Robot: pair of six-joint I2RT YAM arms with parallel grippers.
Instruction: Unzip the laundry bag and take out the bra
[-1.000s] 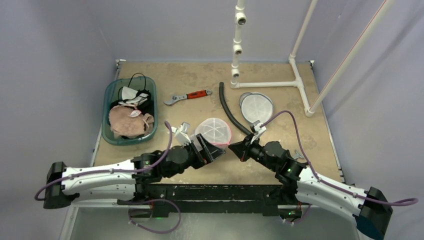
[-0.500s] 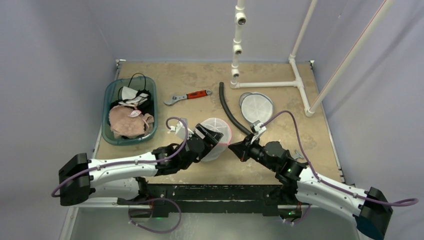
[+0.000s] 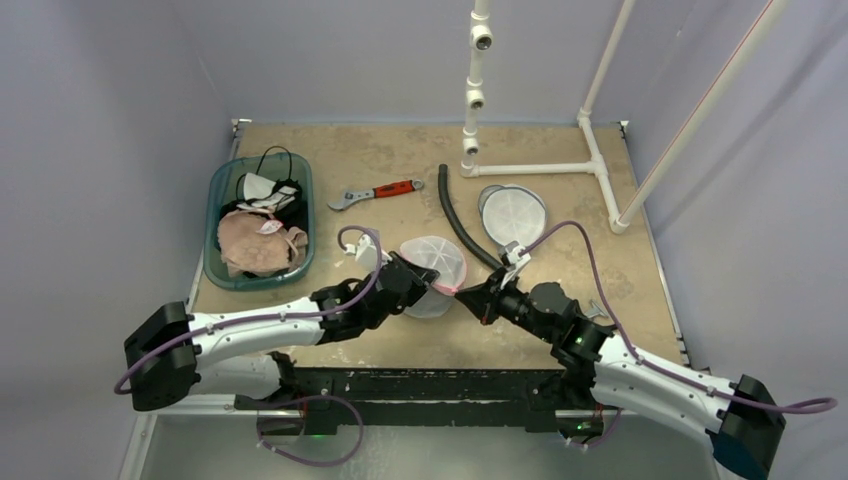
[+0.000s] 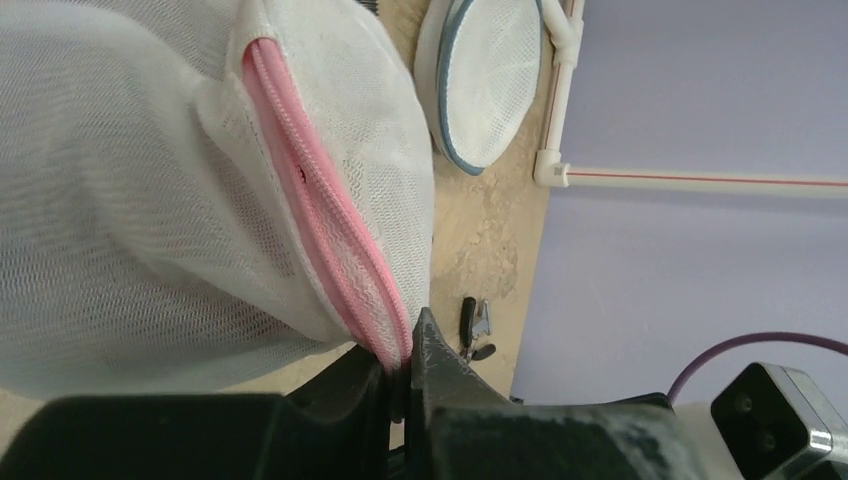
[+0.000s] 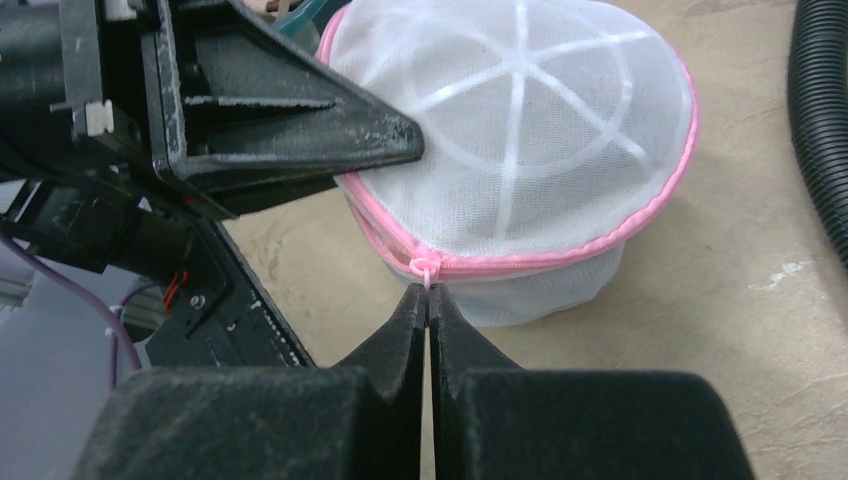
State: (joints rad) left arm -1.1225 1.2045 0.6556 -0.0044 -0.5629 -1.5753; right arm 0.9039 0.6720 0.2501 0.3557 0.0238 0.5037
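My left gripper (image 4: 402,352) was clamped on the laundry bag (image 5: 520,150) at its pink seam (image 4: 320,230). My right gripper (image 5: 428,298) pinched the zipper pull (image 5: 424,268). Recommended: draw along the seam, anchor held taut.

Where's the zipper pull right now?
Right wrist view, centre: the pull sits on the bag's near rim, pinched by the right fingers; the left fingers grip the rim beside it.

"Can any writing be read on anything here?"

"None. The laundry bag (image 4: 150,200) shows plain white mesh with a pink zipper (image 4: 330,230), no tag or print."

"And the wrench (image 3: 375,193)?"

"Red handle, but too small to make out any marking."
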